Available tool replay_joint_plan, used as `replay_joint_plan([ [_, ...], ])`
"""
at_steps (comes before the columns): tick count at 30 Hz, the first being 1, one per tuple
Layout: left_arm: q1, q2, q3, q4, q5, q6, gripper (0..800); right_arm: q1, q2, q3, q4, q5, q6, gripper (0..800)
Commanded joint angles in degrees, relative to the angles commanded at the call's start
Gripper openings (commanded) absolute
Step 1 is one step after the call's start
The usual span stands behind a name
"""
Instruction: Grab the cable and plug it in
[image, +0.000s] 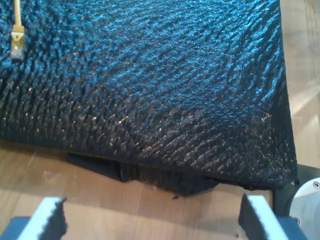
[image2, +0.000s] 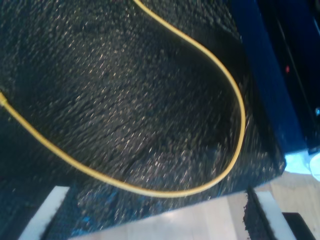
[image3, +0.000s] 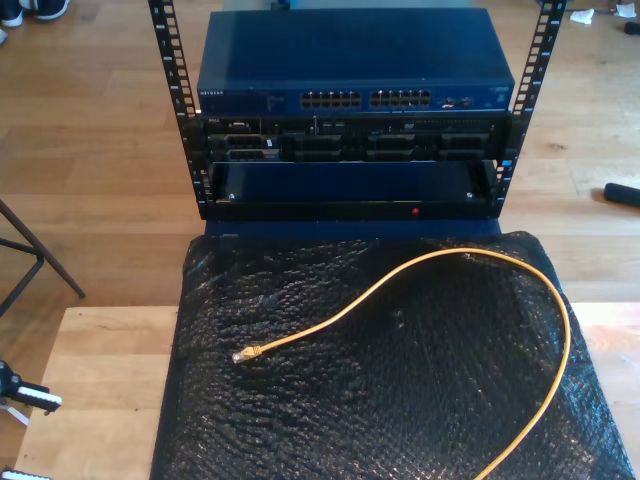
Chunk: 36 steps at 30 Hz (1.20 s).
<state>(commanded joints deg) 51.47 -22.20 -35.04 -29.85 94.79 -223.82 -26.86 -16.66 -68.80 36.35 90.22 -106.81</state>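
Note:
The yellow-orange cable (image3: 440, 257) lies loose in a wide arc on a black bubble-wrap mat (image3: 380, 410). Its clear plug (image3: 243, 354) rests toward the exterior view's left, pointing away from the rack. In the first wrist view the plug (image: 17, 45) lies far off on the mat, and my first gripper (image: 152, 222) is open over bare wood just off the mat's edge. In the second wrist view my second gripper (image2: 152, 220) is open at the mat's edge, with the cable's loop (image2: 243, 120) ahead of it and nothing between the fingers.
A blue network switch (image3: 350, 55) with two banks of ports (image3: 365, 100) sits in a black rack (image3: 170, 60) behind the mat. Light wooden tabletop (image3: 100, 380) flanks the mat on both sides of the exterior view. A dark folding stand (image3: 35, 255) is at that view's left.

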Motion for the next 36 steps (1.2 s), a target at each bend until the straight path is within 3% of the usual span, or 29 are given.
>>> replay_joint_plan([
  [13, 0.0, 0.4, 0.0, 0.0, -0.1, -0.1, 800, 20.6, 4.0, 0.4, -1.1, -8.8, 8.8, 781],
  [23, 0.0, 0.8, 0.0, 0.0, 0.0, -0.1, 800, 39.6, 7.9, 1.7, -14.2, -18.2, 18.8, 781],
  [36, 0.0, 0.9, 0.0, 0.0, 0.1, -0.4, 800, 59.3, 17.4, 2.1, -26.7, -29.9, 32.5, 778],
])
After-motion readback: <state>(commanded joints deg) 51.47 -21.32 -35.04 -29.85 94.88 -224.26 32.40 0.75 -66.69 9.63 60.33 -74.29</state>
